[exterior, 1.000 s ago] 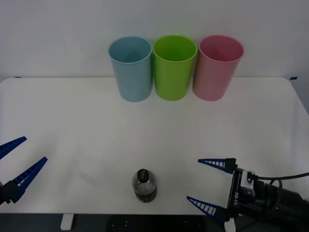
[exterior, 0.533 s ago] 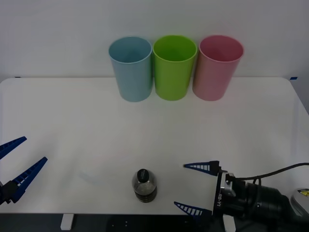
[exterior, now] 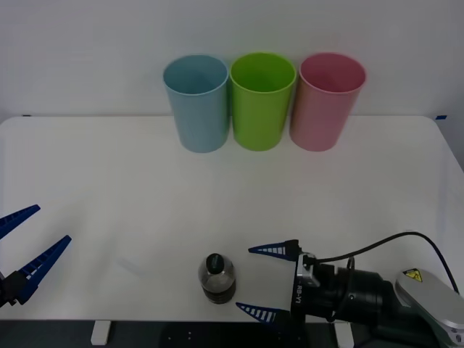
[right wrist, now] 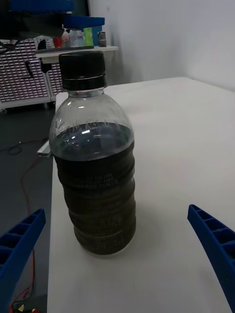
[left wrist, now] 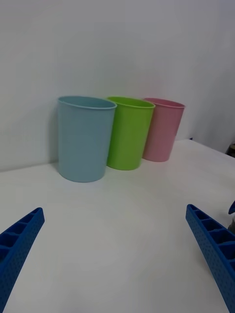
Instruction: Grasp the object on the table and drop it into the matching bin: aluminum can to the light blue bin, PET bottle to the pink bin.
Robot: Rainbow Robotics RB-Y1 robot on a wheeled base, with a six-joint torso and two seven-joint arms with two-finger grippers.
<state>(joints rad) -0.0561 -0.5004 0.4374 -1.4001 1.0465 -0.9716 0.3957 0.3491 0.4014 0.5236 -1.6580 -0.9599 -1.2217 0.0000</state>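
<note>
The PET bottle (exterior: 217, 276) stands upright near the table's (exterior: 109, 188) front edge; it is clear with dark liquid and a black cap. My right gripper (exterior: 262, 281) is open just to the bottle's right, its blue fingertips level with the bottle and apart from it. In the right wrist view the bottle (right wrist: 93, 161) stands close ahead, centred between the two open fingers. My left gripper (exterior: 25, 250) hangs open at the table's front left, far from the bottle. The pink bin (exterior: 328, 101) and the light blue bin (exterior: 197, 103) stand at the back.
A lime green bin (exterior: 262, 100) stands between the light blue and pink ones, all three touching in a row against the white wall. In the left wrist view the same row reads light blue bin (left wrist: 83, 138), green bin (left wrist: 127, 132), pink bin (left wrist: 164, 128).
My right gripper has slid left along the front edge toward the bottle, staying open. The bottle and the left arm have not moved.
</note>
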